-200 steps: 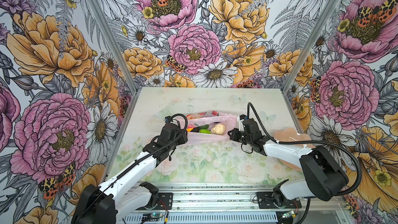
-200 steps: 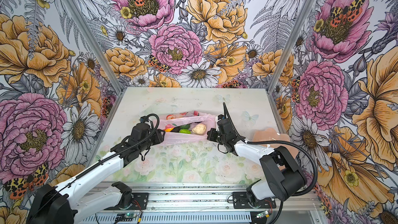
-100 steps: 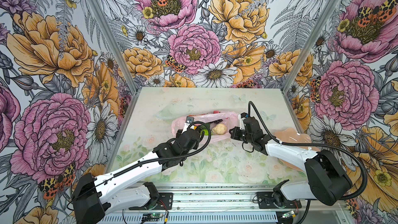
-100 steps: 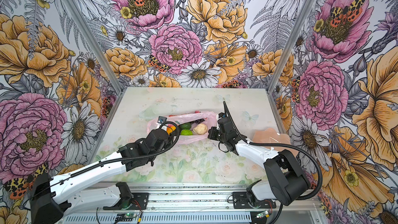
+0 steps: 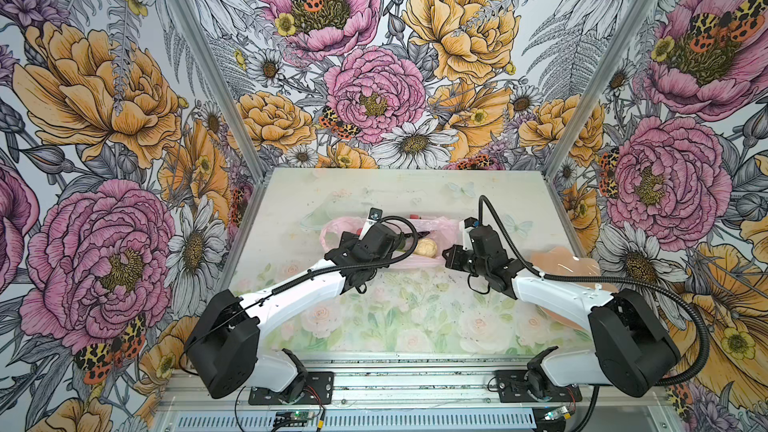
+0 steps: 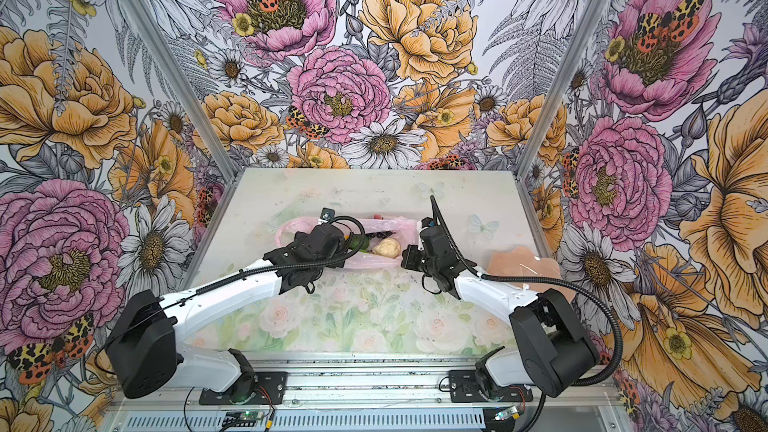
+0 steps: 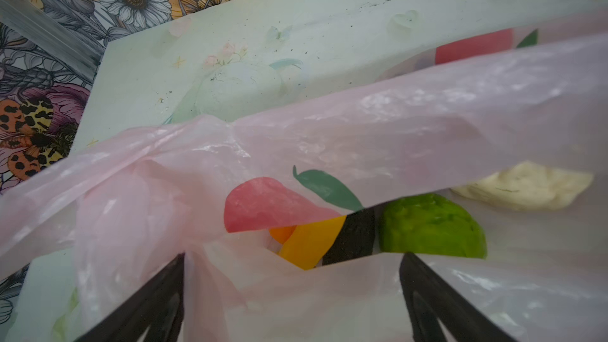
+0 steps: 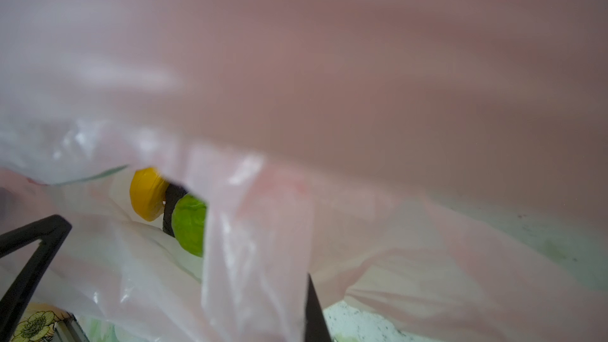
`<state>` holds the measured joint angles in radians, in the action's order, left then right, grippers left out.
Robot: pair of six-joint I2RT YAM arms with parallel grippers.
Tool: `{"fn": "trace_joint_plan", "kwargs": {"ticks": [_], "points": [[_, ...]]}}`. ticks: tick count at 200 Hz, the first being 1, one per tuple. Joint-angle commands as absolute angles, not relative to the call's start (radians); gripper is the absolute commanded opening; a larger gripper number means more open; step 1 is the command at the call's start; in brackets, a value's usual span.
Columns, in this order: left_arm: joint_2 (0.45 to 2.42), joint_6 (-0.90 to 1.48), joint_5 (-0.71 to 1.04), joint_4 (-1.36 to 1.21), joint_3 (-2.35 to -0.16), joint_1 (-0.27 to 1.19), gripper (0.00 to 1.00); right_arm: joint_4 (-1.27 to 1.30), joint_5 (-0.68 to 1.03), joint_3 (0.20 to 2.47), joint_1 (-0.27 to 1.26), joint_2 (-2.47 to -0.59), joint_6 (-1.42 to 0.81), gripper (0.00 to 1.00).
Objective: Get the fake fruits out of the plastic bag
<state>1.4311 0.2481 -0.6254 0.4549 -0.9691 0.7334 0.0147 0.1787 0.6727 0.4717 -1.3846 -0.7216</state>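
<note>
Two grippers are at the plastic bag (image 5: 332, 229), which lies crumpled near the middle of the counter (image 5: 386, 326) with its mouth gaping.

Left gripper (image 7: 291, 258): fingers well apart at the bag's mouth, clamped on nothing. Pink film lies loose between and over them.

Right gripper (image 5: 448, 253): at the bag's opposite end, closed on the film there. In its wrist view the plastic hangs across, but the fingertips still show in part.

Fake fruits (image 6: 384, 248): every piece seen is inside the bag. A cream piece (image 5: 426, 248) lies nearest the right gripper. Next to it comes a green piece (image 7: 431, 225), with a dark piece (image 7: 353, 235) touching it. A yellow piece (image 7: 309, 241) follows, and an orange piece (image 7: 283, 233) is partly hidden behind the yellow one. Whether more lie deeper in the bag cannot be told.

Red-and-green prints (image 7: 263, 203) mark the bag wall.

A peach wavy-edged dish (image 5: 569, 261) sits at the counter's right side, apart from the bag and partly covered by the right arm.
</note>
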Motion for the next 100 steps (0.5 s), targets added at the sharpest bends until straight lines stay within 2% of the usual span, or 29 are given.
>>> {"fn": "trace_joint_plan", "kwargs": {"ticks": [1, 59, 81, 100], "points": [[1.461, 0.351, -0.67, 0.522, -0.993, 0.654, 0.97, 0.018, 0.154, 0.698, 0.471, -1.352, -0.703, 0.0], [1.477, 0.504, -0.37, 0.411, -0.92, 0.388, 0.83, 0.025, 0.152, 0.669, 0.465, -1.377, -0.669, 0.0], [1.505, 0.512, -0.269, 0.371, -0.915, 0.344, 0.69, 0.026, 0.153, 0.653, 0.465, -1.388, -0.657, 0.0], [1.513, 0.514, -0.184, 0.331, -0.894, 0.318, 0.51, 0.03, 0.158, 0.639, 0.454, -1.382, -0.652, 0.0]]}}
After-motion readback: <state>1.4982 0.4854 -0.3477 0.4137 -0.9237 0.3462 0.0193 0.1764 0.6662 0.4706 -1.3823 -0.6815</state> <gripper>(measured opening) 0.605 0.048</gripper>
